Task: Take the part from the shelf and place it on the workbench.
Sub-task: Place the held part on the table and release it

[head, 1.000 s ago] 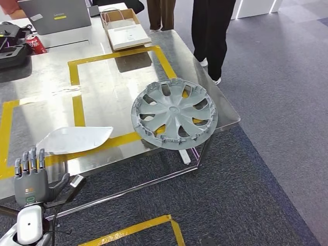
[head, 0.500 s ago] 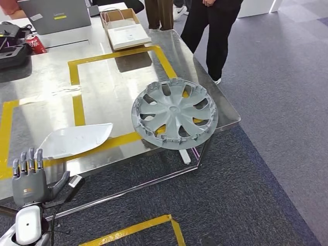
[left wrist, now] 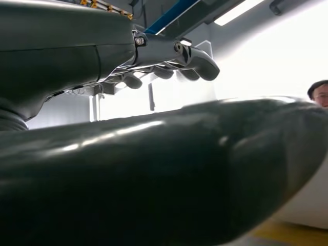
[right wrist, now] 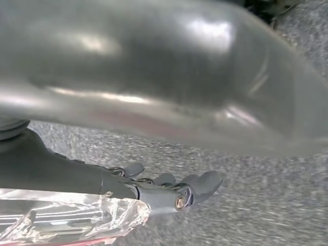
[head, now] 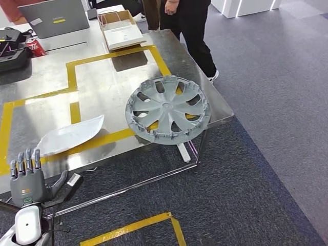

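Everything on the table sits a little further left and higher than a second ago, which is the camera turning and not the things shifting; the person [head: 191,28] at the far side has truly moved, stepping along the far edge from the corner toward the middle; the left hand [head: 27,182] has kept its place low in the head view.

That left hand is spread wide, fingers straight and pointing forward, thumb out to its right, and it holds nothing; the left wrist view shows the same hand [left wrist: 162,59] with its fingers stretched out against a bright background. The right hand [right wrist: 127,187] has its fingers extended and clear of the thumb over grey carpet, with nothing seen between them; a crumpled clear film [right wrist: 69,218] lies beside the back of it.

The grey wheel cover [head: 168,110] lies flat on the steel workbench [head: 112,87], ahead and well to the right of the left hand, its near rim jutting past the bench edge; a white curved panel [head: 69,136] lies on the bench just ahead of the left hand, across a strip of yellow tape [head: 116,137]; far ahead of the hand stand a red can [head: 35,47], a laptop [head: 54,18] and a cardboard tray [head: 120,31].
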